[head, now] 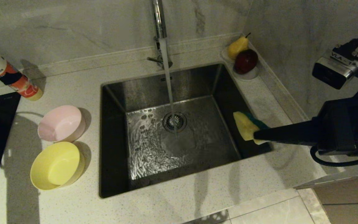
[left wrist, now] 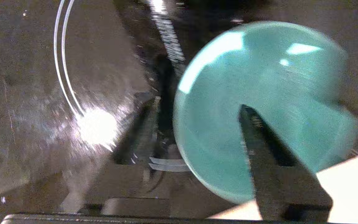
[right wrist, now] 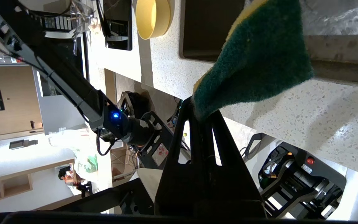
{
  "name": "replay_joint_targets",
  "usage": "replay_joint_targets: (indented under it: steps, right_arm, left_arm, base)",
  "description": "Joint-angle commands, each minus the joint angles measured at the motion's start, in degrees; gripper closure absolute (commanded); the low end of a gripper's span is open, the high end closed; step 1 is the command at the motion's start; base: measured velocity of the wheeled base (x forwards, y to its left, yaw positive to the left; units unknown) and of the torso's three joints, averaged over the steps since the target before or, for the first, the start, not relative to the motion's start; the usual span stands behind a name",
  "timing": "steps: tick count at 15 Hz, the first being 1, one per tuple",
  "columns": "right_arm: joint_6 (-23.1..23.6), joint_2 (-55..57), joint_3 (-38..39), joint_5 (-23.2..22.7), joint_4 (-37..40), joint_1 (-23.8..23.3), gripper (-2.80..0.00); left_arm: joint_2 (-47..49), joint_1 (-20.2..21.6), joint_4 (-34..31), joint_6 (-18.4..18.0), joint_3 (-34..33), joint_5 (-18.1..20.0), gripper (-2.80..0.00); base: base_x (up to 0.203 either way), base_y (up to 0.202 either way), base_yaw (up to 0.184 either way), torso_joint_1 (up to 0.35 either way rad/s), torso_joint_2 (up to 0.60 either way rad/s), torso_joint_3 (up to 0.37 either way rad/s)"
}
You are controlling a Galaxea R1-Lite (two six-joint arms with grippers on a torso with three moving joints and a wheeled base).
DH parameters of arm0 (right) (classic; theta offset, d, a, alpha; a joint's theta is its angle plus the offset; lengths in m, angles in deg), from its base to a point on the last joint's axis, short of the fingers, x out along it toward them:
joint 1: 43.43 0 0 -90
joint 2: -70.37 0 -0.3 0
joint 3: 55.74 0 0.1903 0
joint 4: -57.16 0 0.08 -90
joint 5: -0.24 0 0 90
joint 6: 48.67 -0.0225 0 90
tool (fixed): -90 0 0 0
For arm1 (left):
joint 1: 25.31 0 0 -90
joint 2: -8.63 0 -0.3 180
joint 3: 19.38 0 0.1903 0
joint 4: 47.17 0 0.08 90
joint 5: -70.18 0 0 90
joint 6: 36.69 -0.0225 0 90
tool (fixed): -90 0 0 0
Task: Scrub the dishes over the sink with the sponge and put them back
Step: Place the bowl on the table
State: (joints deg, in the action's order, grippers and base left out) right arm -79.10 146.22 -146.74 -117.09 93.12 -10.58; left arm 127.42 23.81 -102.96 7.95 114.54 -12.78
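Right wrist view: right gripper (right wrist: 202, 116) clamping sponge (right wrist: 256, 62)

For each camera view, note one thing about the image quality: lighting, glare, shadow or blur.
Head view: dim overall, soft shadows beside the pink bowl and yellow bowl. Left wrist view: motion-blurred, blue bowl smeared, a bright glare patch on the dark glossy surface. Right wrist view: sharp, the sponge well lit.

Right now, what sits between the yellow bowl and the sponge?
Head view: the sink, its basin wet, water running from the faucet onto the drain. The right gripper holds the sponge over the sink's right edge; the yellow bowl sits left.
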Motion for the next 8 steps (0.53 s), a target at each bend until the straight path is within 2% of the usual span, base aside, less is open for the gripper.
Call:
replay_joint_targets:
  steps: [1,4,6,7,8]
  right_arm:
    - [-0.2,0.1,0.0,-0.2,0.1,0.0,0.0]
    - [-0.2,-0.1,0.0,-0.2,0.1,0.0,0.0]
    - [-0.2,-0.6,0.0,-0.1,0.2,0.0,0.0]
    - [-0.3,-0.7,0.2,0.0,0.1,0.0,0.0]
    - [-0.3,-0.9,0.2,0.0,0.1,0.0,0.0]
  left_arm:
    - [-5.0,0.0,-0.6,0.3,-0.1,0.6,-2.8]
    - [-12.0,-0.1,-3.0,0.1,-0.3,1.1,-2.8]
    - [-16.1,-0.1,-5.1,-0.7,-0.6,3.7,-2.8]
    - [-18.1,-0.3,-7.3,-1.9,-0.7,5.6,0.0]
    - [-20.1,-0.8,-9.7,-3.4,-0.8,6.8,0.0]
  base:
    - [0.0,0.0,0.0,0.0,0.0,0.0]
    - [0.0,0.0,0.0,0.0,0.0,0.0]
    - [0.0,0.0,0.0,0.0,0.0,0.0]
    - [0.0,0.0,0.0,0.0,0.0,0.0]
    - [0.0,0.0,0.0,0.0,0.0,0.0]
